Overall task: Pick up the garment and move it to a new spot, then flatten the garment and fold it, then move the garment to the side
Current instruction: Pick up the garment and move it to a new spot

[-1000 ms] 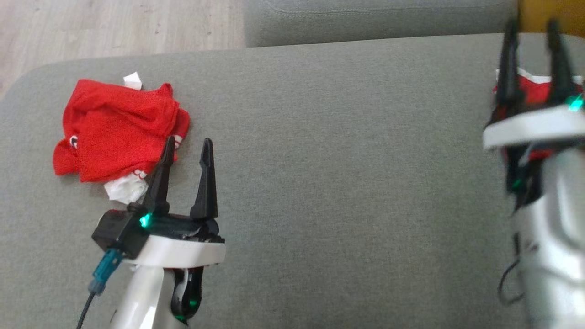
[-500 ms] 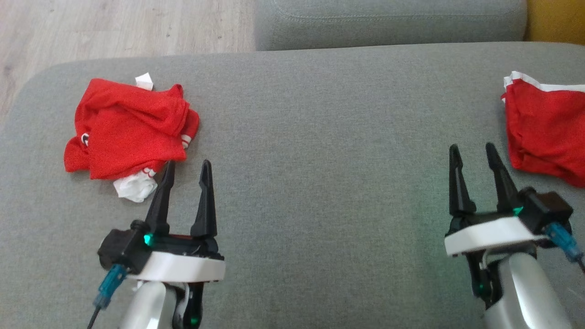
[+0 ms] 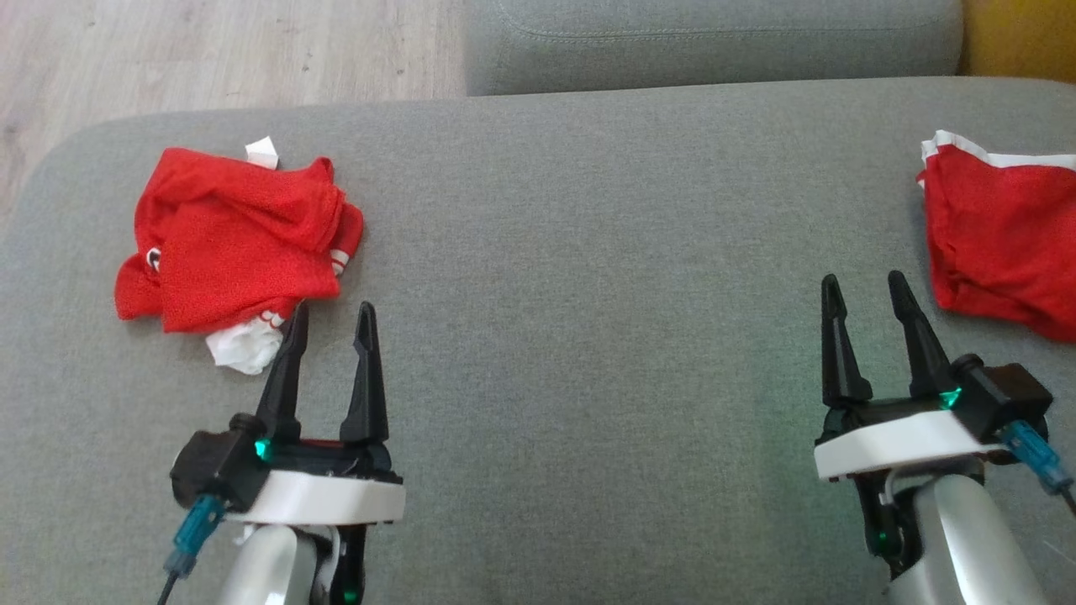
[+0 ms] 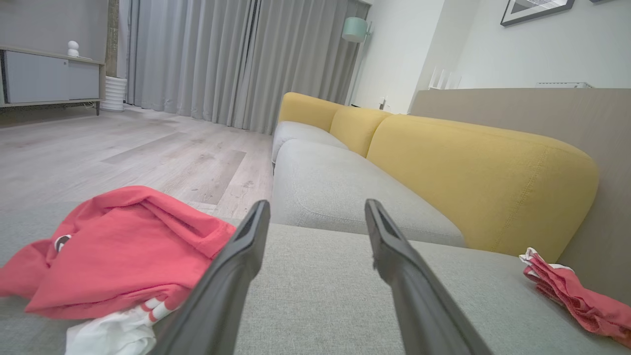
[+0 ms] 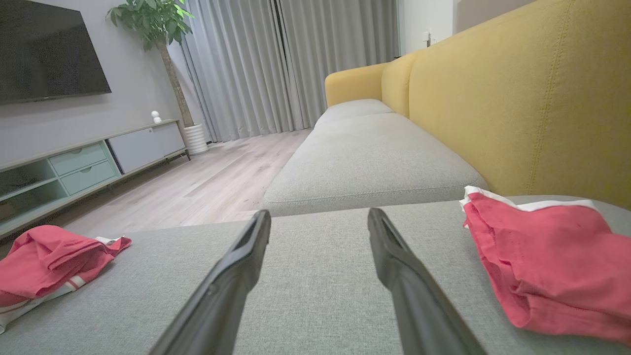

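A crumpled red garment [image 3: 235, 244] with white trim lies at the left end of the grey sofa seat [image 3: 588, 252]. It also shows in the left wrist view [image 4: 118, 251]. My left gripper [image 3: 333, 309] is open just to its right and nearer me, its left finger beside the white corner, nothing between the fingers. A second red garment [image 3: 1000, 235], lying flat with a white edge, rests at the seat's right end. My right gripper [image 3: 863, 279] is open a little to its left, apart from it, and holds nothing. The right wrist view shows that garment [image 5: 547, 261] beside the fingers.
The wooden floor [image 3: 210, 50] lies beyond the seat's left corner. Another grey seat cushion [image 3: 714, 42] adjoins at the far side, and the yellow backrest [image 5: 542, 98] runs along the right. A broad bare stretch of seat separates the two garments.
My right gripper has drawn back from the red garment at the right, leaving it lying on the seat. My left gripper has eased back slightly. Both stay open.
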Controlling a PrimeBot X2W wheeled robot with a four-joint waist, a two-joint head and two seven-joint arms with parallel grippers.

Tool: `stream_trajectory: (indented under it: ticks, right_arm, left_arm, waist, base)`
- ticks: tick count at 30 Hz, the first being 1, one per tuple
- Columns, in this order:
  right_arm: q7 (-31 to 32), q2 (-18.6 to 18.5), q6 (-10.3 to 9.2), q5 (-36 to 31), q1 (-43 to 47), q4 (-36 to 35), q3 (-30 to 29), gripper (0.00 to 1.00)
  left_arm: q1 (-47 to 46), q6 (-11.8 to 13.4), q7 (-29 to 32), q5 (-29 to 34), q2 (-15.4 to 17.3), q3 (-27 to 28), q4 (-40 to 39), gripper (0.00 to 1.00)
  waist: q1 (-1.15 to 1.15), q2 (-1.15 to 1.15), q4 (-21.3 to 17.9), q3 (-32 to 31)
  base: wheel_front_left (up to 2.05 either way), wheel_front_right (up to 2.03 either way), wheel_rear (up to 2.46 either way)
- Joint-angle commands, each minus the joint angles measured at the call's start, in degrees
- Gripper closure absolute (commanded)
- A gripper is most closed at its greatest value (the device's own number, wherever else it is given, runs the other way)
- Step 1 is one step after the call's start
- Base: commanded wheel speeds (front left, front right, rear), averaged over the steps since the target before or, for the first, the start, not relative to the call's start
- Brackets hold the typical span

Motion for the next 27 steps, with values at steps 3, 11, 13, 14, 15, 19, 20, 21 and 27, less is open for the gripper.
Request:
stream_trajectory:
  ticks: [3,11,13,14,15,19,20,21,27]
  right_arm:
    - [-0.6,0.0,-0.05,0.6,-1.1,-2.2,1.5,0.00]
    - [-0.6,0.0,-0.05,1.1,-0.8,-2.2,2.1,0.00]
    - [-0.6,0.0,-0.05,1.2,-0.6,-2.1,2.4,0.00]
    - [-0.6,0.0,-0.05,1.3,-0.4,-2.0,2.6,0.00]
    - [-0.6,0.0,-0.05,1.4,-0.3,-1.9,2.9,0.00]
    - [-0.6,0.0,-0.05,1.9,0.4,-1.5,4.7,0.00]
    - [-0.6,0.0,-0.05,2.0,0.5,-1.3,5.2,0.00]
    - [-0.6,0.0,-0.05,2.1,0.7,-1.2,5.6,0.00]
    - [-0.6,0.0,-0.05,3.3,1.7,-0.3,8.1,0.00]
  left_arm:
    - [-1.4,0.1,-0.3,0.3,0.4,1.7,-1.9,0.00]
    - [-0.9,0.2,-0.3,0.9,0.4,2.4,-2.0,0.00]
    - [-0.7,0.3,-0.3,1.1,0.4,2.8,-1.9,0.00]
    - [-0.5,0.3,-0.3,1.2,0.4,2.9,-1.9,0.00]
    - [-0.3,0.3,-0.3,1.4,0.4,3.2,-1.9,0.00]
    - [0.6,0.4,-0.3,1.8,0.4,4.1,-1.6,0.00]
    - [0.8,0.3,-0.3,1.8,0.4,4.3,-1.6,0.00]
    - [0.9,0.3,-0.3,1.9,0.4,4.5,-1.6,0.00]
    - [1.7,0.3,-0.3,2.5,0.4,5.5,-1.5,0.00]
  waist:
    - [0.00,0.00,0.3,-0.1]
    - [0.00,0.00,2.2,-0.8]
    - [0.00,0.00,3.0,-1.2]
    - [0.00,0.00,3.6,-1.4]
    - [0.00,0.00,4.0,-1.6]
    - [0.00,0.00,6.5,-2.6]
    - [0.00,0.00,7.1,-2.8]
    - [0.00,0.00,7.9,-3.0]
    - [0.00,0.00,12.2,-3.7]
  base:
    - [0.00,0.00,0.00]
    - [0.00,0.00,0.00]
    - [0.00,0.00,0.00]
    - [0.00,0.00,0.00]
    - [0.00,0.00,0.00]
    - [0.00,0.00,0.00]
    - [0.00,0.00,0.00]
    - [0.00,0.00,0.00]
    - [0.00,0.00,0.00]
